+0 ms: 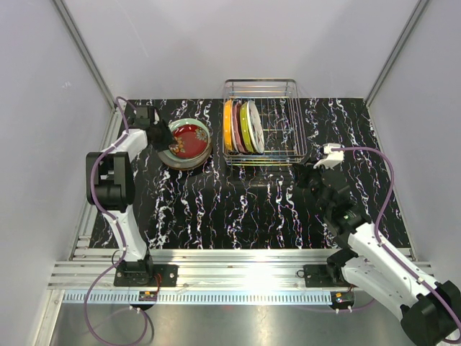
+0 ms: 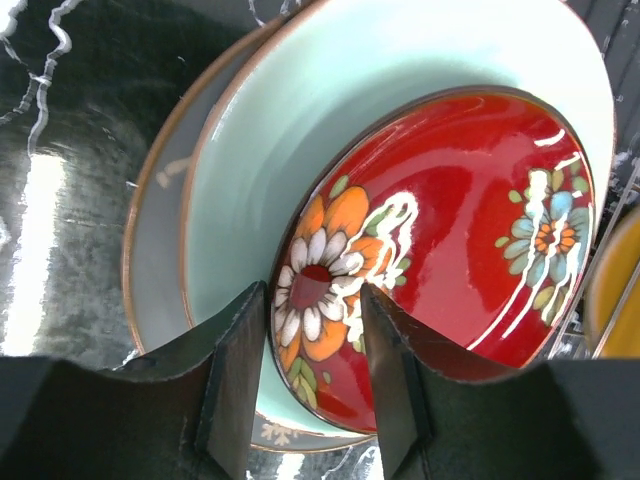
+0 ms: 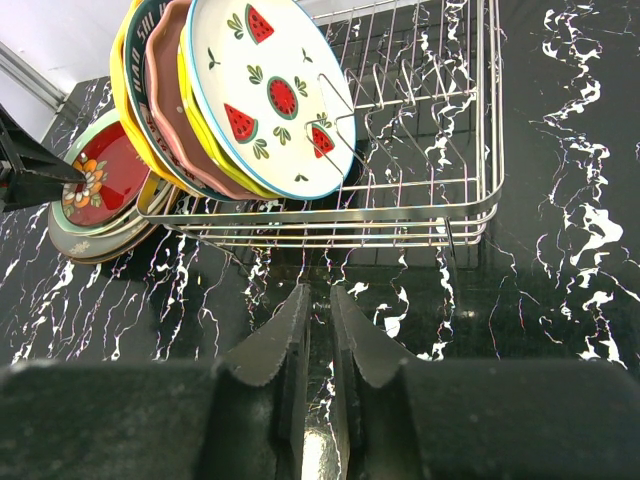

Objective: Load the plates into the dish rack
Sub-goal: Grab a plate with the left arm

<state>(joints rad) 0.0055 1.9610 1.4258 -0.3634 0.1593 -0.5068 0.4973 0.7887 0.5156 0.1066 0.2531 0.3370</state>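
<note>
Straddling the rim of the red plate (image 2: 450,230) atop the stack (image 1: 184,163) beside the rack (image 1: 299,148), near the table's (image 1: 238,209) far edge, the left gripper (image 2: 312,300) stands part-open, poised to pinch it; the right gripper (image 3: 318,300), nearly closed and empty, hangs off the rack's near-right corner, leaving the slots clear.
</note>
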